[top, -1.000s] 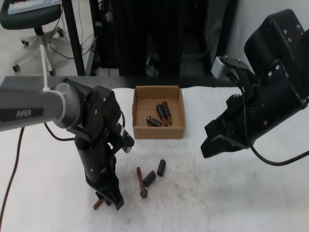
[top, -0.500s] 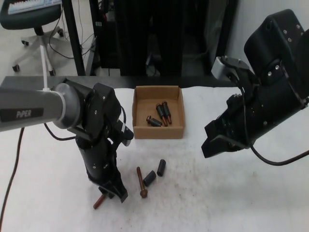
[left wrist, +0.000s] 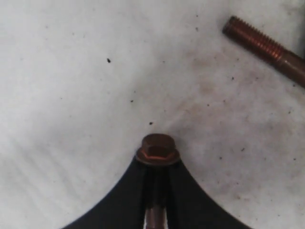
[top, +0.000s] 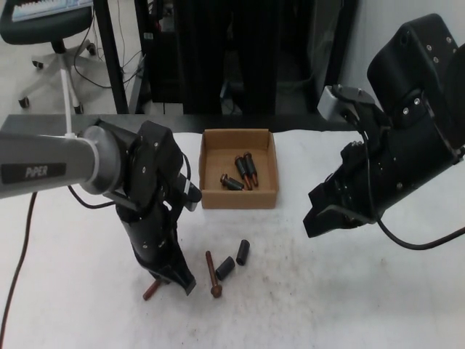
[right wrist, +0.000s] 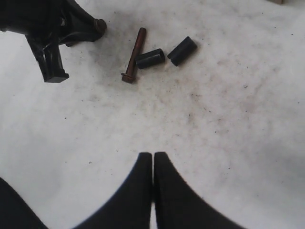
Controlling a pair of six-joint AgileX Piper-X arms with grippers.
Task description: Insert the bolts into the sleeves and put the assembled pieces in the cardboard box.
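Note:
My left gripper (top: pixel 173 280) is shut on a copper bolt (left wrist: pixel 157 150), whose hex head pokes out past the fingertips just above the white cloth; the same bolt (top: pixel 152 291) juts from under the arm. A second bolt (top: pixel 212 273) lies loose to its right, also seen as a threaded shaft (left wrist: pixel 267 47). Two black sleeves (top: pixel 224 267) (top: pixel 243 251) lie beside that loose bolt (right wrist: pixel 134 55). My right gripper (right wrist: pixel 153 183) hovers shut and holds nothing, to the right of these parts. The cardboard box (top: pixel 238 197) behind holds several assembled pieces (top: pixel 243 171).
White cloth (top: pixel 349 291) covers the bench, with open room at the front right. A dark bench edge and black equipment frame stand behind the box. An office chair (top: pixel 51 29) stands at the far left on the floor.
My left gripper has shifted right and a little away from the front edge, carrying the bolt closer to the loose bolt. The right arm has stayed still.

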